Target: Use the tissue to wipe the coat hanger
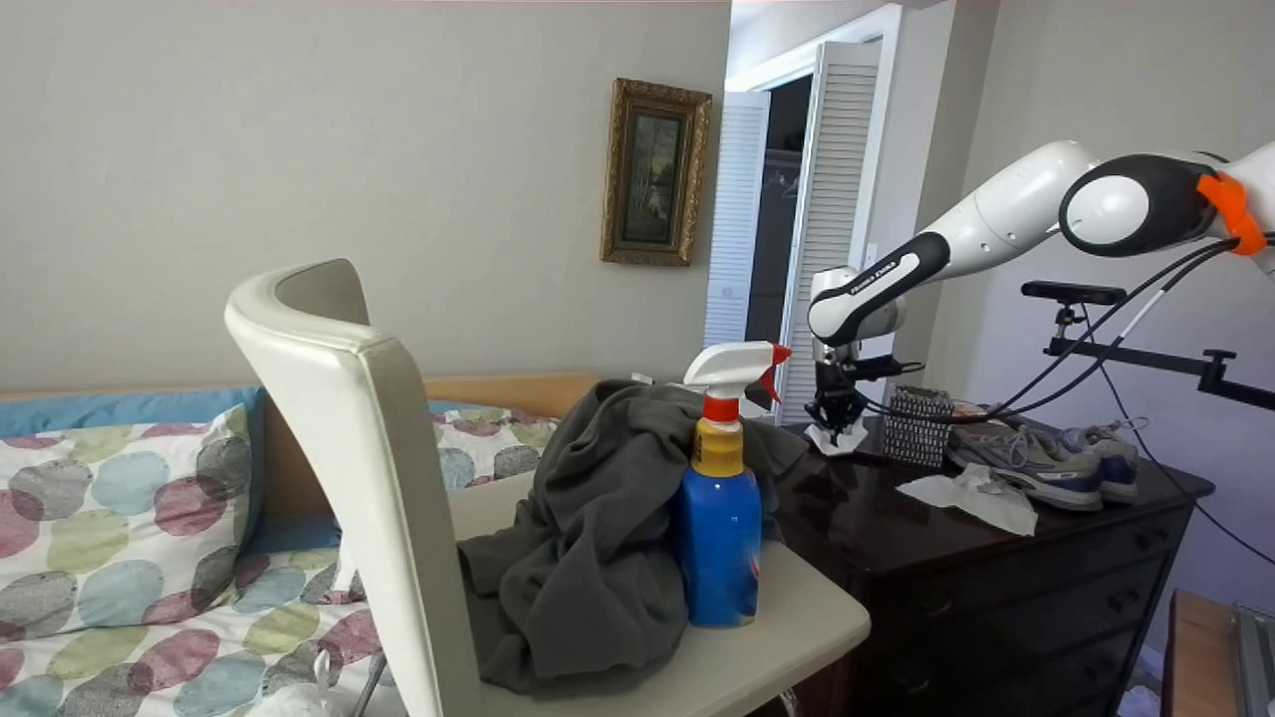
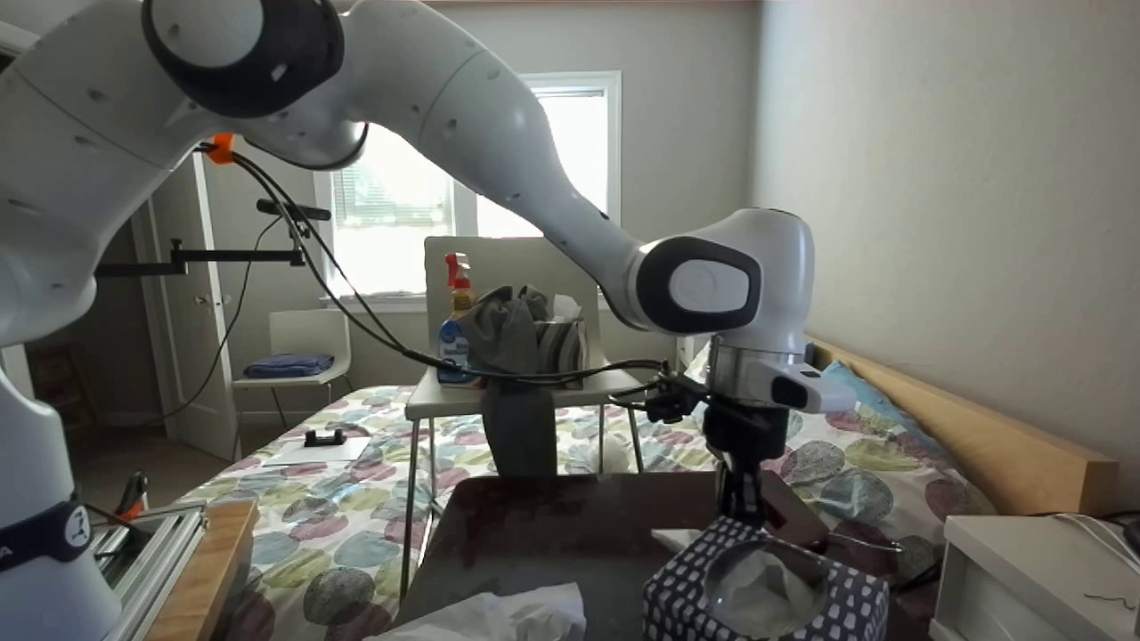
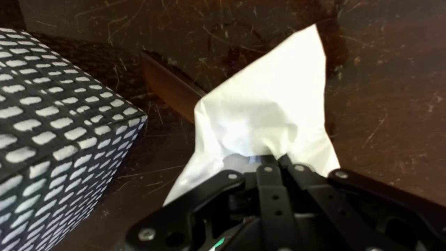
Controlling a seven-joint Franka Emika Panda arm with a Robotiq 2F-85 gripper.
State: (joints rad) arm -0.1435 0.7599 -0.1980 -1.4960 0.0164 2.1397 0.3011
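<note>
My gripper (image 3: 277,161) points down with its fingers together on the crumpled white tissue (image 3: 268,111), which bunches at the fingertips and spreads beneath them over the dark dresser top. In both exterior views the gripper (image 1: 837,418) (image 2: 741,503) is low over the dresser; the tissue (image 1: 827,443) shows under it, and only a corner of the tissue (image 2: 674,538) shows beside the patterned box. A brown wooden strip, which looks like part of the coat hanger (image 3: 170,85), runs under the tissue; the rest is hidden. A thin metal hook (image 2: 864,540) shows behind the box.
The patterned tissue box (image 3: 52,132) stands close beside the gripper, also in both exterior views (image 1: 916,428) (image 2: 663,596). Another white sheet (image 1: 981,498) and grey shoes (image 1: 1046,463) lie on the dresser (image 1: 877,528). A chair holds grey cloth (image 1: 598,558) and a blue spray bottle (image 1: 722,538).
</note>
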